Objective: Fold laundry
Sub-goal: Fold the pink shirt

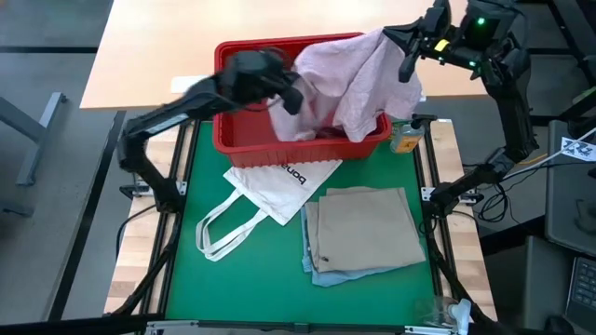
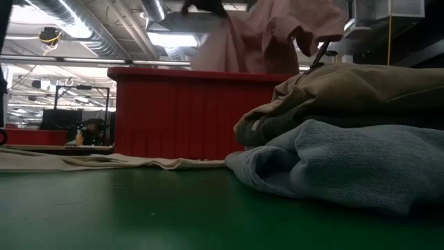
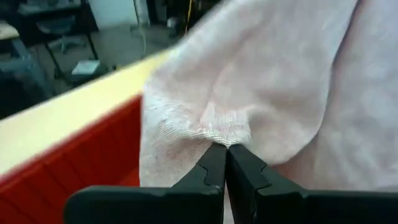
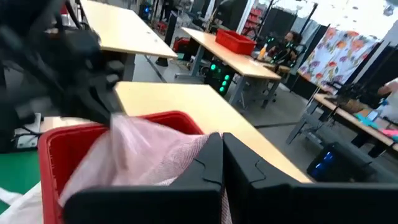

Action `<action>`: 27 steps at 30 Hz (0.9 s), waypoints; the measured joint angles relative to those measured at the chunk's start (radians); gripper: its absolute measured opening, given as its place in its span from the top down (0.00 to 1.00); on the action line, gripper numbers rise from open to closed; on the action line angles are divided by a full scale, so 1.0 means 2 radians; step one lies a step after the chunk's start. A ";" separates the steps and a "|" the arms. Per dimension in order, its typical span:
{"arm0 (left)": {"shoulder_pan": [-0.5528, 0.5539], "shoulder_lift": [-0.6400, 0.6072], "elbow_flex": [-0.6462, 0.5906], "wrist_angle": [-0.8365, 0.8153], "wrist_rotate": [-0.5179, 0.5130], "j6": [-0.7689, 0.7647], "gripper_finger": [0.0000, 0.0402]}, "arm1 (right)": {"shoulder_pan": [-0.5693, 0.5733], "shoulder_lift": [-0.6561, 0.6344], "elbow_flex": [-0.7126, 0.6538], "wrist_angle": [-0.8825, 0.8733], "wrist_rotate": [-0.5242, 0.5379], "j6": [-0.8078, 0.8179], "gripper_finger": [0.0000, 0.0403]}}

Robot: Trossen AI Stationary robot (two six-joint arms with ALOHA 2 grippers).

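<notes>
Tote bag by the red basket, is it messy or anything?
A little. The tote bag lies crooked and rumpled on the green table, its handles sprawled, one corner tucked against the red basket. The folded beige garment nearby sits neat. Nothing looks spilled or broken.

The basket (image 1: 244, 140) stands at the table's (image 1: 251, 279) far edge, a garment (image 1: 358, 79) held up above it by both grippers. The tote bag (image 1: 279, 186) lies before it; the folded stack (image 1: 365, 233), seemingly two pieces, sits toward the near right corner.
</notes>
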 joint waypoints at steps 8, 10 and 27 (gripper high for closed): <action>-0.026 -0.100 0.000 0.008 0.001 -0.007 1.00 | 0.000 -0.036 0.000 0.047 0.000 0.003 1.00; -0.036 -0.118 0.000 0.014 -0.004 -0.007 1.00 | 0.000 -0.045 0.000 0.067 0.000 0.014 1.00; -0.183 -0.176 0.000 0.033 -0.030 -0.007 1.00 | 0.000 -0.097 0.000 0.160 -0.245 0.165 1.00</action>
